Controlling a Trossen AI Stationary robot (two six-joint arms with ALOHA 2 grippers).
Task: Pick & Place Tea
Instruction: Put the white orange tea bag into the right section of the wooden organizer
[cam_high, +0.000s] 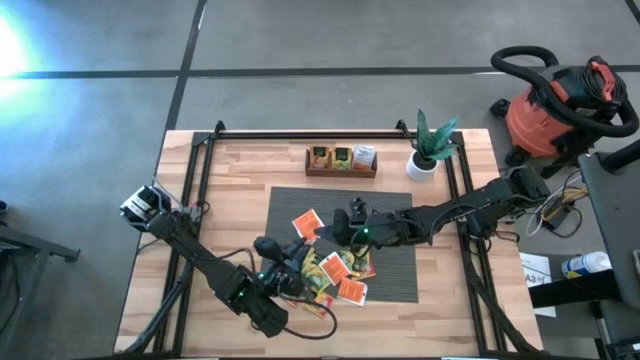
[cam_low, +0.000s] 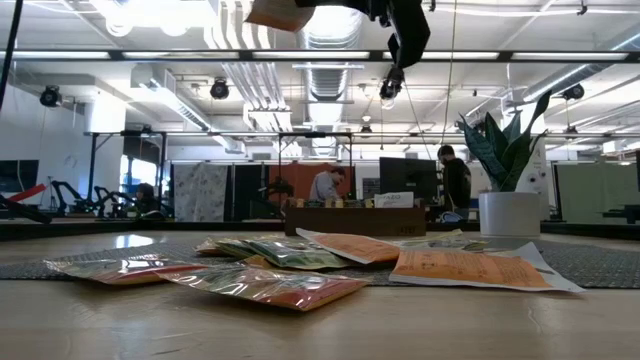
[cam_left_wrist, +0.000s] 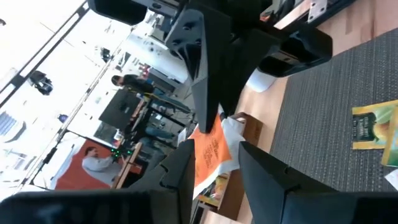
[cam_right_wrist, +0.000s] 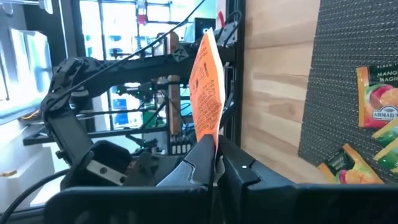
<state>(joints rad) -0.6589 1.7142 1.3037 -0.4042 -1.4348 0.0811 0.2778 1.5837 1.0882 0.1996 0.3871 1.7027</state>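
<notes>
The right gripper (cam_right_wrist: 214, 163) is clamped on an orange sachet (cam_right_wrist: 206, 99), lifted above the mat (cam_high: 400, 262) at frame centre. Hold it there for the left gripper to take. The left gripper (cam_left_wrist: 214, 171), jaws parted and empty, faces it.

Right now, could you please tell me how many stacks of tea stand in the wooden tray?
3, side by side in the wooden tray: the left stack, the middle stack and the right stack. Sachets within each may be hidden.
</notes>
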